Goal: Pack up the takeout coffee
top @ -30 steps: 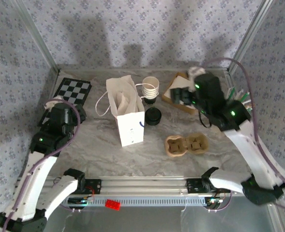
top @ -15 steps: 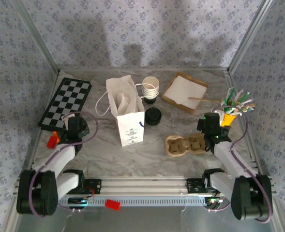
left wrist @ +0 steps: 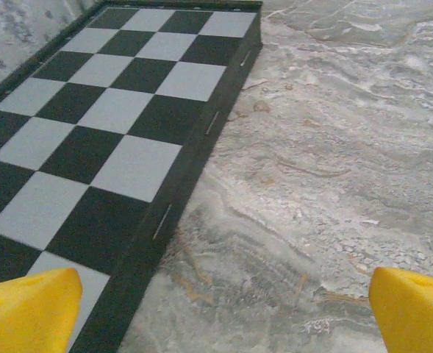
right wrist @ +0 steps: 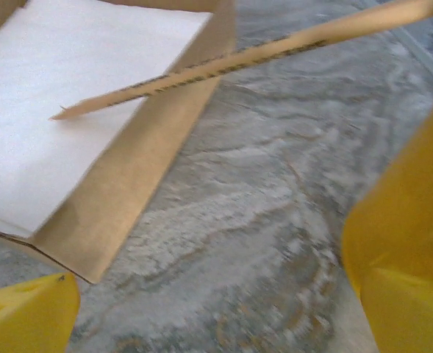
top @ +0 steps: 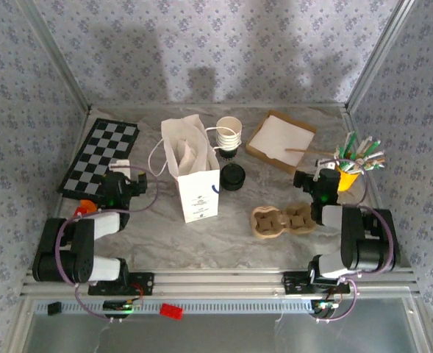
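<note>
A white paper bag (top: pixel 195 176) stands open at mid-table. Behind it to the right is a stack of paper cups (top: pixel 229 133), with a black lid (top: pixel 233 176) in front of them. A brown cardboard cup carrier (top: pixel 284 219) lies empty right of the bag. My left gripper (top: pixel 120 182) sits low beside the chessboard (top: pixel 101 152), open and empty (left wrist: pixel 223 316), its yellow fingertips (left wrist: pixel 26 309) wide apart over bare marble. My right gripper (top: pixel 317 181) rests low behind the carrier, also open (right wrist: pixel 216 301) and empty, facing the napkin tray (right wrist: pixel 120 184).
The brown tray of white napkins (top: pixel 281 140) has a wooden stir stick (right wrist: pixel 238 59) lying over its edge. A yellow cup of stirrers and straws (top: pixel 354 163) stands at the right wall. The chessboard (left wrist: pixel 91 125) lies just ahead of the left fingers.
Both arms have folded down from raised poses to low positions near the table. The right gripper has left the napkin tray and come back toward the carrier.
</note>
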Available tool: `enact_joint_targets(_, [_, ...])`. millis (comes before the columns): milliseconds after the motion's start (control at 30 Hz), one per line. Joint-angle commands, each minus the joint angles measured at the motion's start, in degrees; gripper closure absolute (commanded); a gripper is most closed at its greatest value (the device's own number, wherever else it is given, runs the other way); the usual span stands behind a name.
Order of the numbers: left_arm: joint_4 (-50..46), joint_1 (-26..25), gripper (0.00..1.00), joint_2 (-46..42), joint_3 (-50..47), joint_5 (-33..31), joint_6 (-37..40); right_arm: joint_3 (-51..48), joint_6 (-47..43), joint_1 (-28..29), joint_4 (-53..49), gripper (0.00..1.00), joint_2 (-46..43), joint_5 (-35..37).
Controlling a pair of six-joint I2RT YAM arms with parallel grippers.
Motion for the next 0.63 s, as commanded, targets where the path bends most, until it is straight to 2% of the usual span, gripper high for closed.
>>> enact_joint_targets(0, [11.1, 1.3, 0.0, 4.1, 0.5, 7.7, 1.3, -0.9, -3.1, 0.8, 13.1, 0.0, 4.3, -5.0])
enact_joint_targets(33, [12.7, 1.5, 0.0, 5.9, 0.4, 8.0, 1.4, 0.8, -2.6, 0.7, 8.0, 0.01, 3.2, -2.6])
enact_joint_targets(100, [14.2, 1.5, 0.0, 9.6, 1.8, 6.7, 1.0, 1.0, -3.7, 2.4, 8.8, 0.0, 3.6, 1.3])
enact_joint_targets(167, [5.3, 3.2, 0.0, 8.9, 5.4, 6.5, -1.6, 0.7, -4.8, 4.2, 8.9, 0.0, 3.4, 4.4])
enact_joint_targets(233, [7.9, 4.3, 0.0, 9.4, 4.7, 7.6, -2.5, 0.7, -4.8, 4.2, 9.1, 0.0, 3.6, 3.8])
enact_joint_targets(533, [7.0, 4.0, 0.0, 9.1, 4.9, 7.3, -2.2, 1.4, -4.4, 3.1, 7.5, 0.0, 3.6, 1.0])
enact_joint_targets(600, [6.8, 4.1, 0.0, 9.2, 5.1, 10.6, -1.0, 1.3, -4.4, 3.1, 7.9, 0.0, 3.6, 1.1])
